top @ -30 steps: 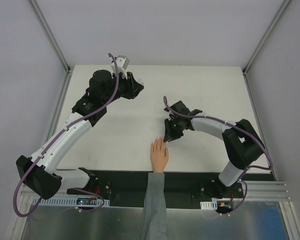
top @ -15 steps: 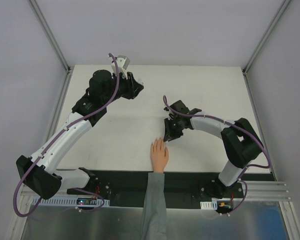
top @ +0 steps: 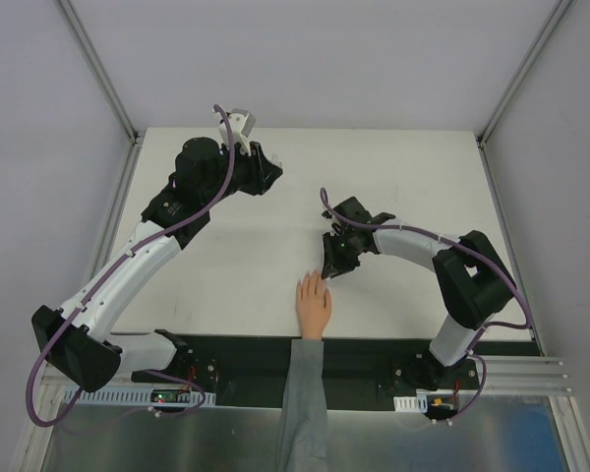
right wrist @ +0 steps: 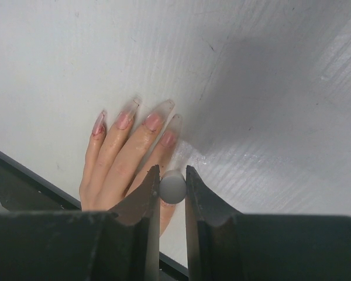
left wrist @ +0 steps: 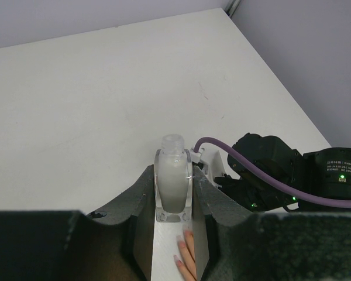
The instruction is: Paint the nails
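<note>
A peach-coloured hand [top: 313, 305] in a grey sleeve lies flat on the white table near the front edge. Its long pale pinkish nails [right wrist: 154, 120] point away from the arms' bases and also show in the left wrist view as nails [left wrist: 182, 258]. My right gripper [top: 332, 264] hovers just beyond the fingertips. My right gripper [right wrist: 172, 187] is shut on a round grey brush cap [right wrist: 173, 186], seen end-on, so the brush below it is hidden. My left gripper [top: 264, 175] is far back left, and the left gripper [left wrist: 174, 172] is shut on an uncapped clear bottle of whitish polish [left wrist: 174, 193].
The white table [top: 403, 177] ends at metal frame rails left and right and a black strip [top: 226, 354] at the front. The right arm's purple cable [left wrist: 269, 190] and wrist sit beyond the bottle in the left wrist view.
</note>
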